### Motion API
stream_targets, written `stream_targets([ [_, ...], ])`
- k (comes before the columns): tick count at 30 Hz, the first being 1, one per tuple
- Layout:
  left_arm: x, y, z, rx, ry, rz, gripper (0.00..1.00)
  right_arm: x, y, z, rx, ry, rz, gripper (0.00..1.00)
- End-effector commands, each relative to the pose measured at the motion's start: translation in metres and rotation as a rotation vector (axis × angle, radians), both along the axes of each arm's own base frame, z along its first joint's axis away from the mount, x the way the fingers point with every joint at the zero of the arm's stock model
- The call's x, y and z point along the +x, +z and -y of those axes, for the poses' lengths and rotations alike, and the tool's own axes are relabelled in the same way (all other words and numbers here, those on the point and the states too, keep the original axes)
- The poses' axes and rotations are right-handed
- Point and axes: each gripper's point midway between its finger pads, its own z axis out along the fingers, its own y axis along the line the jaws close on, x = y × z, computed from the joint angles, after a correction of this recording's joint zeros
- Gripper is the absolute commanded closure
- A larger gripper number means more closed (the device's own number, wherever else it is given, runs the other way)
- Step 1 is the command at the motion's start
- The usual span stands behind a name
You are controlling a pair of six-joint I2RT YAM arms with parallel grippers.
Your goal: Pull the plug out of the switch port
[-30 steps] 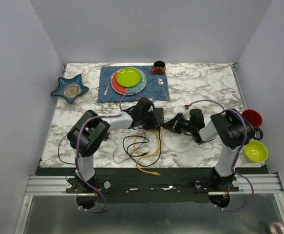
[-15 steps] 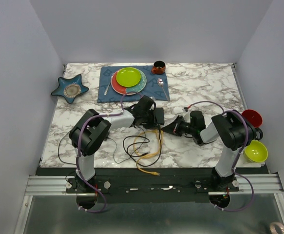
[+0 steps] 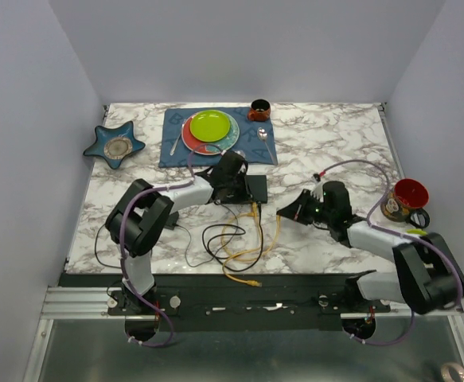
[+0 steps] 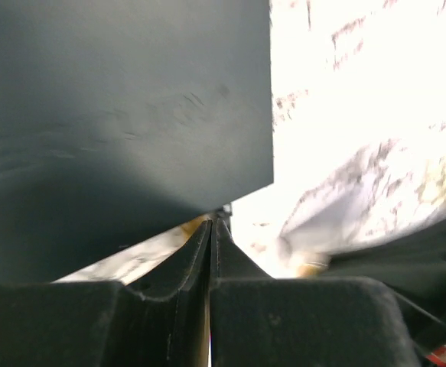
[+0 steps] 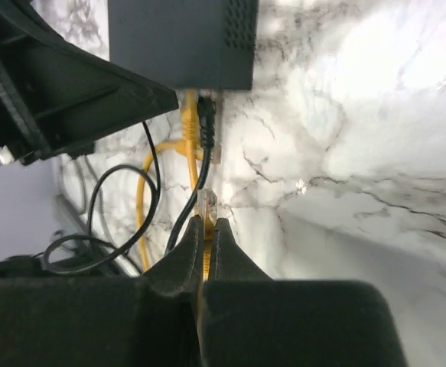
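Plug (image 5: 207,203) sat free of its port, just apart from the switch (image 5: 180,38) mid-counter (image 3: 335,143), my right hand (image 5: 204,229) pinching its yellow cable (image 3: 276,235) right behind it, while my left hand (image 4: 211,229), fingers pressed together, rested against the switch, bracing it, I judged.

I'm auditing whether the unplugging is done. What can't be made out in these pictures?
- Sockets of the switch: the right wrist view shows only its top; overhead, the left arm covers most of it.
- Left hand: the left wrist view is blurred and the switch fills it; contact unclear.
- The yellow cable just behind the clear plug: hidden inside the right hand, right wrist view.
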Motion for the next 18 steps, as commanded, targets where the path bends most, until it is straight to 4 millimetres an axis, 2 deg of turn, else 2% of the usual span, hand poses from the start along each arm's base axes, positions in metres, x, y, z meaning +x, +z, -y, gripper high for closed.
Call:
stream_targets([
  [1,0.020,0.031,-0.029,0.012,0.093,0.090,0.89,-0.002,0.012,0.048,-0.308,-0.087,0.044,0.99],
  [2,0.023,0.041,-0.032,0.004,0.105,0.111,0.89,0.007,0.025,0.057,-0.363,-0.119,0.085,0.99],
  [3,0.025,0.044,-0.036,0.004,0.116,0.121,0.89,-0.001,0.028,0.066,-0.401,-0.125,0.067,0.99],
  [6,0.028,0.059,-0.040,0.003,0.128,0.152,0.88,-0.008,0.036,0.081,-0.466,-0.157,0.067,0.99],
  [8,0.027,0.066,-0.043,0.009,0.130,0.161,0.87,-0.013,0.033,0.087,-0.483,-0.179,0.051,0.99],
  [12,0.024,0.075,-0.053,0.030,0.144,0.186,0.78,-0.027,0.024,0.094,-0.500,-0.184,0.018,0.99],
  [13,0.024,0.076,-0.057,0.041,0.151,0.193,0.76,-0.028,0.027,0.093,-0.489,-0.183,0.027,0.96],
  [14,0.020,0.078,-0.061,0.048,0.156,0.196,0.73,-0.030,0.029,0.089,-0.466,-0.174,0.026,0.88],
  [15,0.019,0.081,-0.064,0.051,0.160,0.204,0.66,-0.030,0.033,0.087,-0.450,-0.175,0.034,0.79],
  [16,0.018,0.082,-0.067,0.056,0.167,0.212,0.62,-0.030,0.037,0.085,-0.435,-0.171,0.041,0.61],
  [18,0.011,0.087,-0.072,0.050,0.170,0.218,0.53,-0.030,0.048,0.079,-0.393,-0.166,0.065,0.47],
])
